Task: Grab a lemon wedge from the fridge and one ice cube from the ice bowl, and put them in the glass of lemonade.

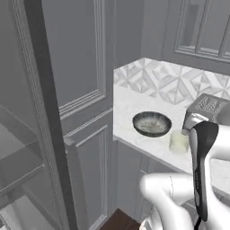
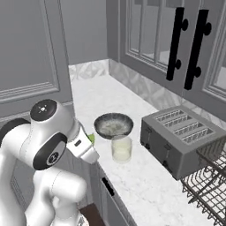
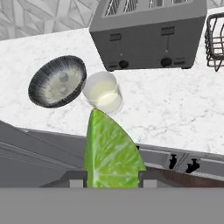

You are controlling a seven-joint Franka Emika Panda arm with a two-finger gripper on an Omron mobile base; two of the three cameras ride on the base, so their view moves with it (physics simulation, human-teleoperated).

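The gripper [image 3: 111,179] is clamped on the lemon wedge [image 3: 111,153], which stands between the two dark finger tips with its pointed end up; in the hand view the wedge is large, yellow-green, its cut face showing pale streaks. In the right base view a small green sliver of the lemon wedge [image 2: 91,139] shows at the end of the arm, just off the counter's front edge and near the glass. The glass of lemonade [image 3: 103,92] sits on the white marble counter [image 3: 175,109], pale yellow liquid inside, directly beyond the wedge's tip in the hand view. The ice bowl [image 3: 57,81], dark grey with a thin lighter rim, sits just beside the glass, and the two appear to touch or nearly touch at the rims; which one cannot be told. Pale contents lie in the bowl's bottom, too blurred to count. The silver toaster [image 3: 148,35] stands behind the glass, well clear of it, with a wire dish rack [image 3: 215,39] at its far side. In the left base view the ice bowl [image 1: 152,123] and the glass of lemonade [image 1: 179,143] sit near the counter's front edge, with the open fridge door [image 1: 45,112] at left and a glass shelf [image 1: 20,170] visible inside.
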